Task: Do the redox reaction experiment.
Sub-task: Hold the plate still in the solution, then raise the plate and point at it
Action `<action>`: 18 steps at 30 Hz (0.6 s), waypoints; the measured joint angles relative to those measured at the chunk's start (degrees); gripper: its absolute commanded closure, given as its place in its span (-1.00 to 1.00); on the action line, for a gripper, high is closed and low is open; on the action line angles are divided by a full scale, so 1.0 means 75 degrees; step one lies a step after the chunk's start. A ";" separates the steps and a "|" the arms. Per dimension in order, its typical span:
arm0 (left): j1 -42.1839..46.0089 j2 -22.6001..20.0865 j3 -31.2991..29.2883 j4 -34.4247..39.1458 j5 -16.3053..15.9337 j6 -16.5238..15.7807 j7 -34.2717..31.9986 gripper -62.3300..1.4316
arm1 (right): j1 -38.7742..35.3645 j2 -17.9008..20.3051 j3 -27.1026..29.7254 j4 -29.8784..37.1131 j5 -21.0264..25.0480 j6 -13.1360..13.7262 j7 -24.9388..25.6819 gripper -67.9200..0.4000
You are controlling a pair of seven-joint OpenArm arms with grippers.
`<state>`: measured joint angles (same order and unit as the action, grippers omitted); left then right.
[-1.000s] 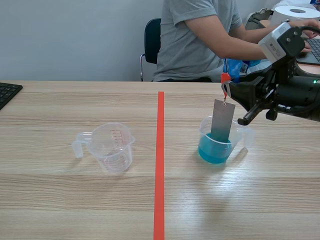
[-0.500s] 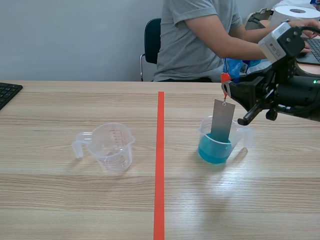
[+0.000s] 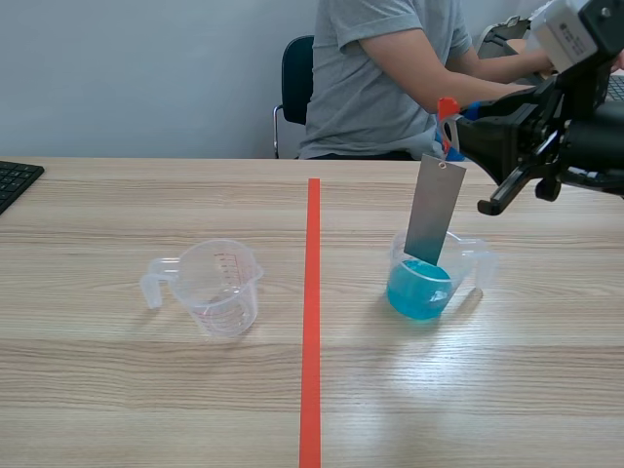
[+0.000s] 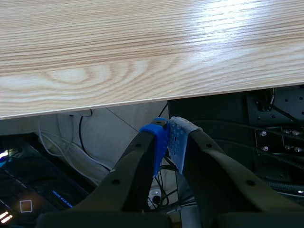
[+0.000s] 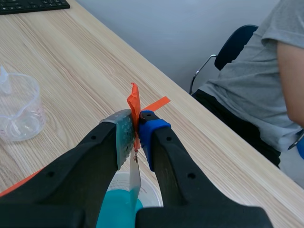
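A grey metal strip [image 3: 434, 210] hangs from an orange-red tag [image 3: 446, 107], and my right gripper [image 3: 454, 132] is shut on that tag. The strip's lower end still dips into the clear cup of blue liquid [image 3: 421, 285] right of the tape line. In the right wrist view the tag [image 5: 134, 102] is pinched between the fingers, with the strip [image 5: 135, 176] edge-on below and the blue liquid [image 5: 118, 209] beneath it. An empty clear measuring cup [image 3: 216, 287] stands left of the line. My left gripper [image 4: 168, 137] is shut on nothing, off the table's edge, and is not seen in the scene view.
A person in a grey shirt [image 3: 380, 73] sits across the table behind the blue cup. A black keyboard [image 3: 14, 180] lies at the far left edge. An orange-red tape line [image 3: 311, 312] runs down the table's middle. A blue chair [image 3: 295, 78] stands behind.
My right gripper has risen and lifted the metal strip higher out of the blue liquid; the strip now tilts slightly. The cups have not moved.
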<state>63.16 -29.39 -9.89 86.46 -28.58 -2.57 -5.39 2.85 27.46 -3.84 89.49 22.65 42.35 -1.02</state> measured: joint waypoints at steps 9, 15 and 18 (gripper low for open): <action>-0.0003 0.0000 0.0000 0.0000 0.0000 0.0000 0.0003 0.84 | -0.0446 0.0000 0.0621 0.1349 0.0752 0.0006 -0.0898 0.94; -0.0003 0.0000 0.0000 0.0000 0.0000 0.0000 0.0003 0.84 | -0.0513 0.0000 0.1029 0.2084 0.1480 0.0006 -0.1565 0.94; 0.0000 0.0000 0.0000 0.0000 0.0000 0.0000 0.0003 0.84 | -0.0513 0.0000 0.1204 0.2340 0.1824 0.0006 -0.1883 0.94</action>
<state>63.16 -29.39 -9.89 86.46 -28.58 -2.57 -5.37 -0.99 27.46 5.19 107.04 36.34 42.39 -15.14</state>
